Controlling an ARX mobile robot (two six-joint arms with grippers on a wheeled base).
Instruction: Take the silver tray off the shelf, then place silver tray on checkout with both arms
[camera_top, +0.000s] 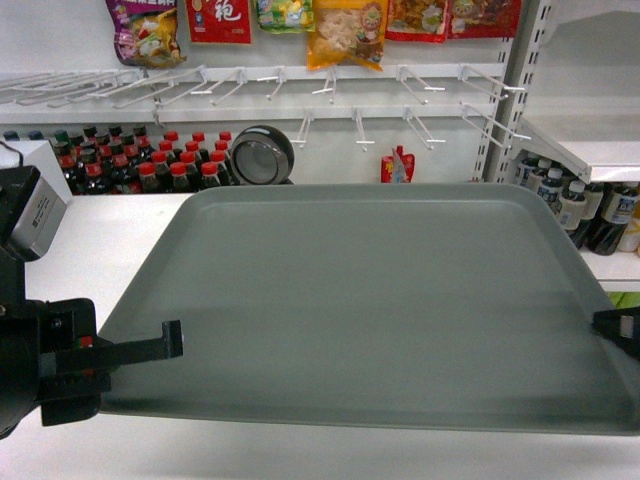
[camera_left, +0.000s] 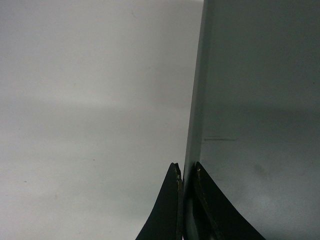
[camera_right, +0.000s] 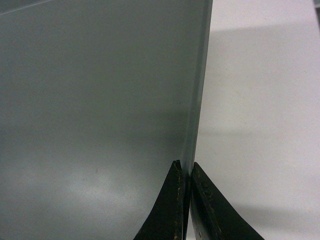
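Head view: silver tray filling the frame's middle above the white checkout, black scanner behind, upper centre. Left wrist view: left gripper clamped on the tray's rim, bottom centre. Right wrist view: right gripper pinching the opposite rim, bottom centre.

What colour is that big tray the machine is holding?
The silver tray is a plain, matte grey-green with no pattern; the head view shows it best.

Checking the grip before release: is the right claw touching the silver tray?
Touching. The right wrist view shows the right claw closed on the silver tray, its rim pinched between both fingers with no gap.
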